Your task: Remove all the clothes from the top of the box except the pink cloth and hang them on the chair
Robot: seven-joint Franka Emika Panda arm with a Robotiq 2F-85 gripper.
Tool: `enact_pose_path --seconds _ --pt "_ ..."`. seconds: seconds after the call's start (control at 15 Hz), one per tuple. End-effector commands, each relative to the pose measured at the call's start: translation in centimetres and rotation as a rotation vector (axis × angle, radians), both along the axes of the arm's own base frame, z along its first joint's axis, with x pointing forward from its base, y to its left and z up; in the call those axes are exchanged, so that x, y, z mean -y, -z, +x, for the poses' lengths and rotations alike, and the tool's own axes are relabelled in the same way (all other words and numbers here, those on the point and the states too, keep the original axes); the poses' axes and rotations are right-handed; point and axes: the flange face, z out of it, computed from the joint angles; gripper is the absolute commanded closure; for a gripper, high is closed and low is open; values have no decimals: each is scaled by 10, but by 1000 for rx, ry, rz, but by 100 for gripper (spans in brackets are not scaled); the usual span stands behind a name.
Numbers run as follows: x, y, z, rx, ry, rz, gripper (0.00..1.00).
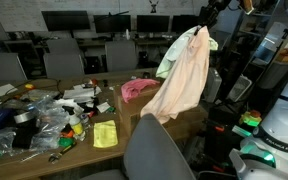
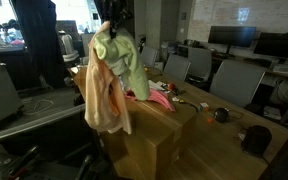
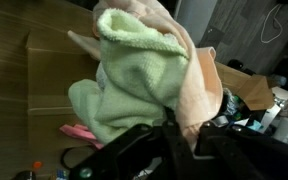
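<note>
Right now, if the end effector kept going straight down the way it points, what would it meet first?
The green cloth and peach cloth the end effector grips hang directly below. Past them, probably the cardboard box top near the pink cloth, though depth is unclear.

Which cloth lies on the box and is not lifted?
The pink cloth: it lies on the box, while the peach cloth and the green cloth hang in the air from the end effector.
</note>
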Motion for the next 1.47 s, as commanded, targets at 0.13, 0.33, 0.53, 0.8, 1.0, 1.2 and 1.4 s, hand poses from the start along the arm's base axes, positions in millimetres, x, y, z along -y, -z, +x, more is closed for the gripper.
enact_pose_path --seconds 0.13,0.33,0.53,0.8,1.0,1.2,1.4 --pt "-9 -5 -46 30 -156 -58 94" --pt "-24 1 -58 -29 -285 -118 94" --pt "-48 11 -60 -123 -404 -196 94" --pt "-90 34 -50 -269 -545 -308 94" --pt "-125 57 -40 -375 -645 -397 94" --pt "-158 75 -31 -458 -732 -482 94" --pt "-187 85 -22 -485 -806 -542 94"
